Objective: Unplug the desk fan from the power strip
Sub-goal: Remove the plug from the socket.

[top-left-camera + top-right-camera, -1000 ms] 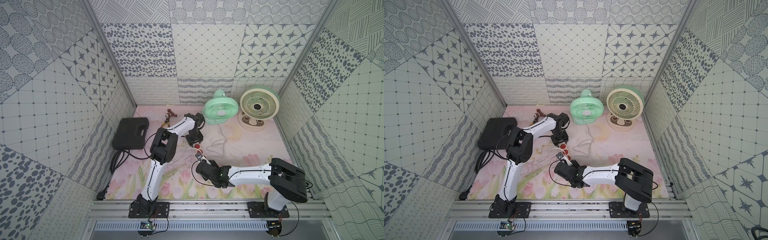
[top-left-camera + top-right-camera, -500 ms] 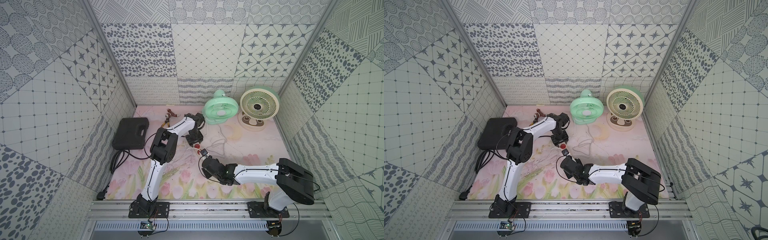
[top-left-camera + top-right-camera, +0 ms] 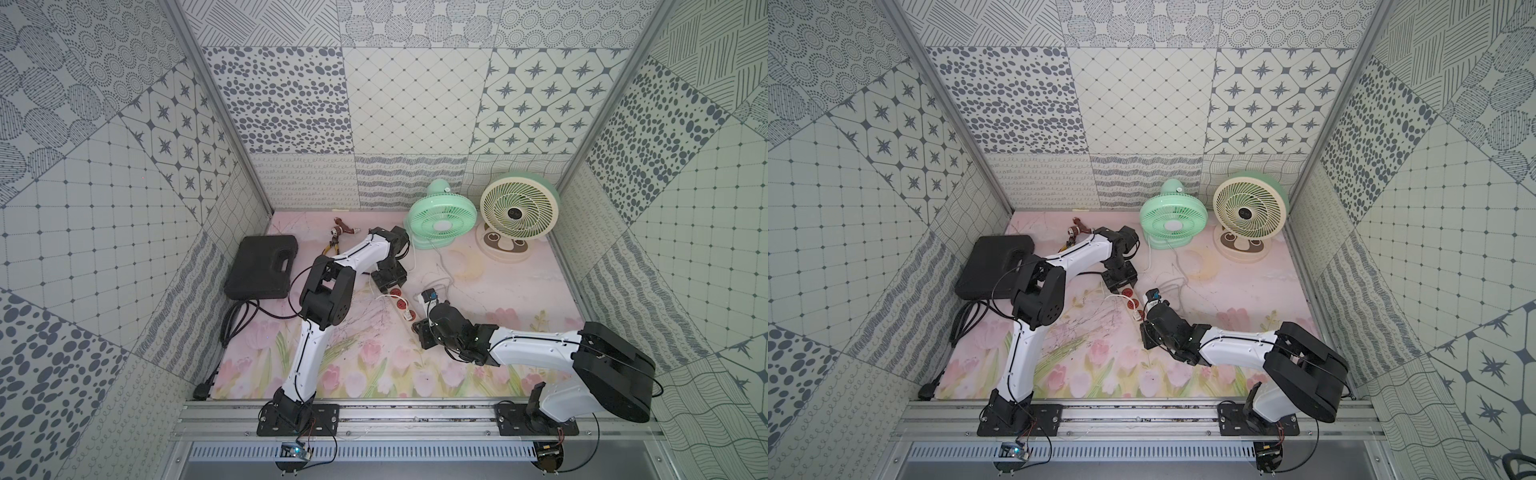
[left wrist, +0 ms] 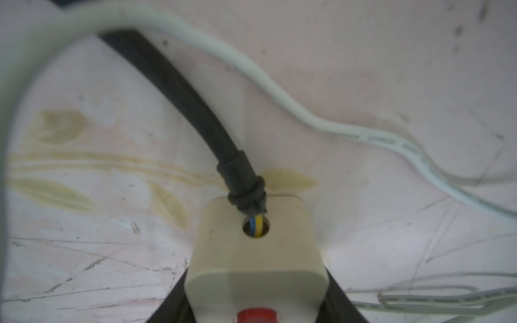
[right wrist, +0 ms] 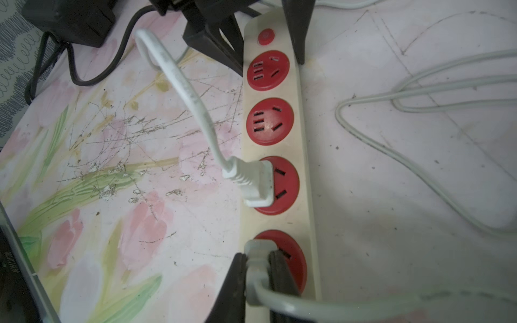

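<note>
The cream power strip (image 3: 400, 304) (image 3: 1130, 305) lies slanted mid-mat, red sockets up. My left gripper (image 3: 390, 283) (image 4: 256, 303) is shut on its switch end (image 4: 251, 251), where the black cord (image 4: 195, 112) enters. My right gripper (image 3: 417, 328) (image 5: 258, 268) is shut on a grey-white plug (image 5: 258, 251) at the last socket of the strip (image 5: 301, 134). I cannot tell whether its pins are out. A second white plug (image 5: 256, 181) sits in the third socket. Two fans stand at the back, a mint desk fan (image 3: 441, 222) and a cream one (image 3: 518, 212).
A black case (image 3: 262, 266) lies at the left wall, with a coiled black cord (image 3: 239, 320) in front of it. Pliers (image 3: 332, 245) lie near the back. Loose white cords (image 5: 391, 92) loop on the mat to the right of the strip.
My right arm has swung to the right and slightly back, still shut, uncovering more of the strip's near half. The left arm has stayed put on the switch end.
</note>
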You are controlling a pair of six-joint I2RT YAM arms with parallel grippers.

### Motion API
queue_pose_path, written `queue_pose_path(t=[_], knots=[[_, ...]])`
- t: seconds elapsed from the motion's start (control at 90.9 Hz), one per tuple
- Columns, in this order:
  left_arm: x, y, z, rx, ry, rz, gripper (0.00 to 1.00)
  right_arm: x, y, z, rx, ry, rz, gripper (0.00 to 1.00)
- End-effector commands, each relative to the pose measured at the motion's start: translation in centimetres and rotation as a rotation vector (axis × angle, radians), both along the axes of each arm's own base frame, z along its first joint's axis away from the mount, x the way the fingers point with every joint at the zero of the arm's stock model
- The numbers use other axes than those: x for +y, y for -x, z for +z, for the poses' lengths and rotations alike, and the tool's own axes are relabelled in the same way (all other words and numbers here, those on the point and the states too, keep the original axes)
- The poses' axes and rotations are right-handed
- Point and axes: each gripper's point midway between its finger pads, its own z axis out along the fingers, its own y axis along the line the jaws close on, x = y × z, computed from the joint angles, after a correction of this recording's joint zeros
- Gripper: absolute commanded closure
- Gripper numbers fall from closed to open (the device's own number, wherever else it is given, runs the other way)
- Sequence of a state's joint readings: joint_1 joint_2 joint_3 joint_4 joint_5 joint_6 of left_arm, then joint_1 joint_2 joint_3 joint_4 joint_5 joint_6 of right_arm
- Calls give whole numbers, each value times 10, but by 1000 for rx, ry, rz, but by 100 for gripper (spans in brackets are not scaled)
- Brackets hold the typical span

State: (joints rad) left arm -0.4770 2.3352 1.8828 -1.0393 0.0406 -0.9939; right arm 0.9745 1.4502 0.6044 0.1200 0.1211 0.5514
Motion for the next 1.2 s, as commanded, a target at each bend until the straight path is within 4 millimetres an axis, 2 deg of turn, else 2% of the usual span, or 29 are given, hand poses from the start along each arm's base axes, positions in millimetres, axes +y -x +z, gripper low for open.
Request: queue_pose_path(t=[0.0, 0.264, 0.77, 1.024, 1.189], knots=[[44, 40, -41, 167, -206, -65, 100, 5, -2, 23, -7, -92, -22, 100], [43, 41, -44, 170, -204, -64, 100, 18, 6, 26, -123, 55, 34, 100], [43, 43, -47, 175, -203, -63, 100, 72, 38, 31, -477, 452, 248, 100], [44, 44, -49, 176, -206, -64, 100, 76, 40, 35, -471, 424, 238, 100], [44, 44, -50, 177, -204, -65, 100, 70, 36, 41, -385, 303, 203, 100]])
